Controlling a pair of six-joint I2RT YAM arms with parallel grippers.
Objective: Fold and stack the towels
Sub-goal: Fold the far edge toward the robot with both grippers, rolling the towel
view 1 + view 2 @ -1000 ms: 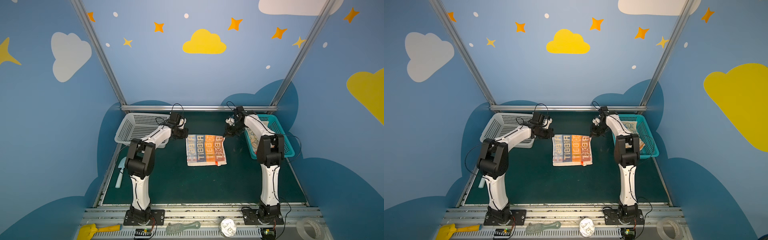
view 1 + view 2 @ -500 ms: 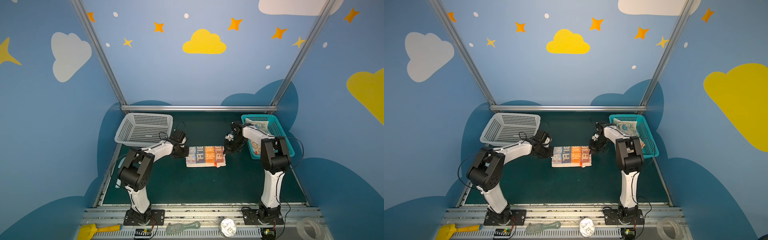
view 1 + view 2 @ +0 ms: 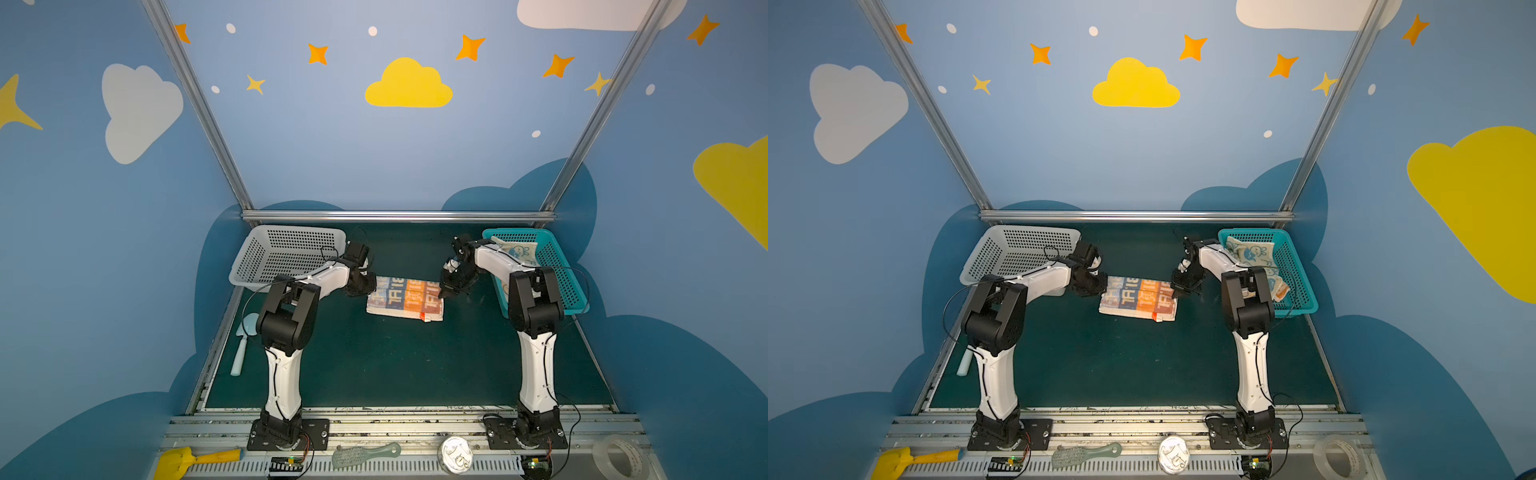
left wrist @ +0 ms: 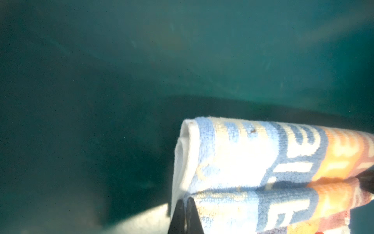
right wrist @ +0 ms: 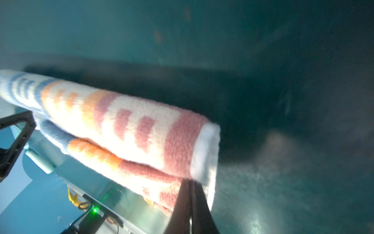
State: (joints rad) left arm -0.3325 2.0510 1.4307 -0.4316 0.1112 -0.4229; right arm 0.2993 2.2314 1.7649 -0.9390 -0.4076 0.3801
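Striped towel (image 3: 405,297) doubled over on the green mat (image 3: 374,365), pinched at two corners.

The flat, dark mat carries a white basket (image 3: 266,259) of perforated plastic at 10 o'clock and a teal basket (image 3: 559,270) of the same mesh at 2 o'clock, where a crumpled cream rabbit towel (image 3: 515,251) lies. The striped towel, looped terry in blue, orange and cream, sits just past centre toward 12 as a rectangle with a rounded fold. The left gripper (image 4: 185,214) is clamped tight on its 10 o'clock corner, and the right gripper (image 5: 189,208) is clamped on its 2 o'clock corner. A small orange tag (image 3: 424,318) sticks out at 5 o'clock.
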